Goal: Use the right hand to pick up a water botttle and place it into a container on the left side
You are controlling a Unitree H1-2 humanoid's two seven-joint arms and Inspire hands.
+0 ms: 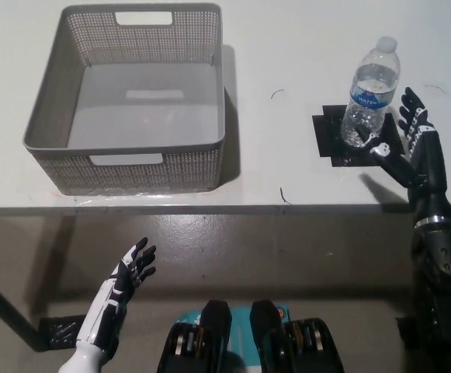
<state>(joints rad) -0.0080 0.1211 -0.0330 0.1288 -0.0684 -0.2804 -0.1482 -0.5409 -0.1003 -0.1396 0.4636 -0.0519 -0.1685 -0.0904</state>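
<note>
White table (287,47): basket (124,167) left, path clear; right robot hand (407,140) spread beside water bottle (369,89), left robot hand (124,276) released

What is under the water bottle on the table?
A square of black tape lies on the white table under the water bottle. The bottle's base and the open right hand cover part of the tape.

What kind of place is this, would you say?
Probably a robot test or lab bench: a plain white table, a black tape square marking the water bottle spot, and an empty grey basket.
</note>
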